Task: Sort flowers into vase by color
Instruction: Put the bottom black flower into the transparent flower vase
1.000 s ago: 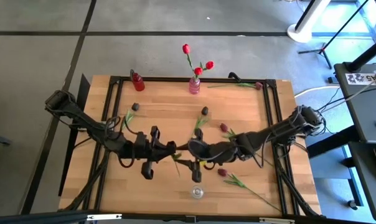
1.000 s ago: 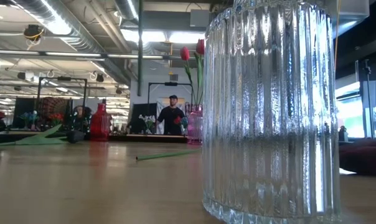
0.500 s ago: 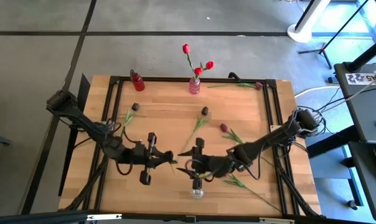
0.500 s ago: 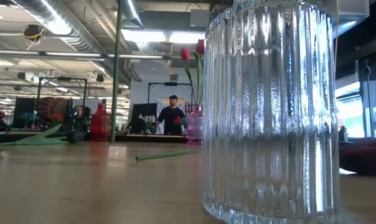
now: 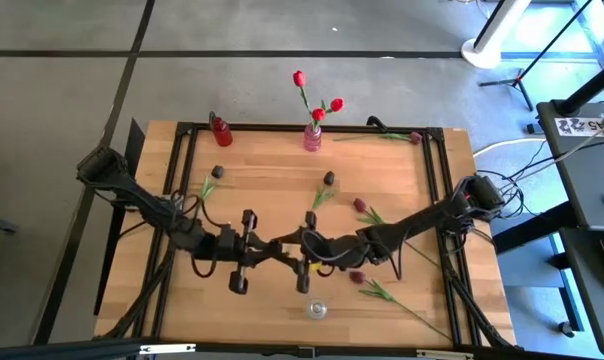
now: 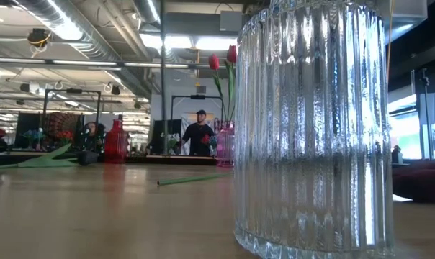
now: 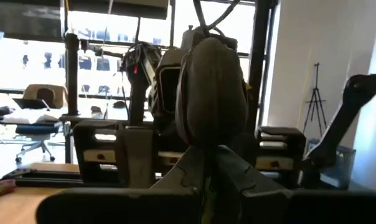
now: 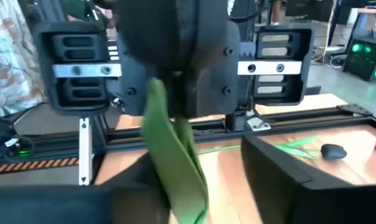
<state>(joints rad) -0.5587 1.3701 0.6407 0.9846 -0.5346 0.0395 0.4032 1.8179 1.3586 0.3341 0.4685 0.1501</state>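
Over the middle of the table my two grippers face each other tip to tip. My left gripper (image 5: 270,250) (image 7: 206,171) is shut on one tulip. A broad green leaf (image 8: 172,162) of that tulip hangs down in front of the right wrist camera. The low view shows the tulip's stem (image 6: 162,86) as a thin upright line, and its head is hidden. My right gripper (image 5: 290,250) (image 8: 197,186) is open. Its fingers stand on either side of the leaf, and I cannot tell whether they touch it. My left gripper pinches the tulip's thin green stem (image 7: 206,194) between its two fingers. The fingers lie level and point toward the table's right, across the stem. The tulip is lifted clear of the table, with its stem upright and its leaf hanging below the fingers.
A clear ribbed glass vase (image 5: 315,310) (image 6: 311,129) stands near the near edge. At the far edge stand a red vase (image 5: 220,130) and a pink vase (image 5: 312,138) holding red tulips. Loose tulips (image 5: 367,212) (image 5: 380,291) (image 5: 210,185) (image 5: 324,190) lie on the wood. A person (image 6: 198,133) stands in the room beyond.
Both grippers dipped toward the near edge. My right gripper then came back up and moved left, closing on my left gripper. In the low view the upright stem swung left and returned to where it was.
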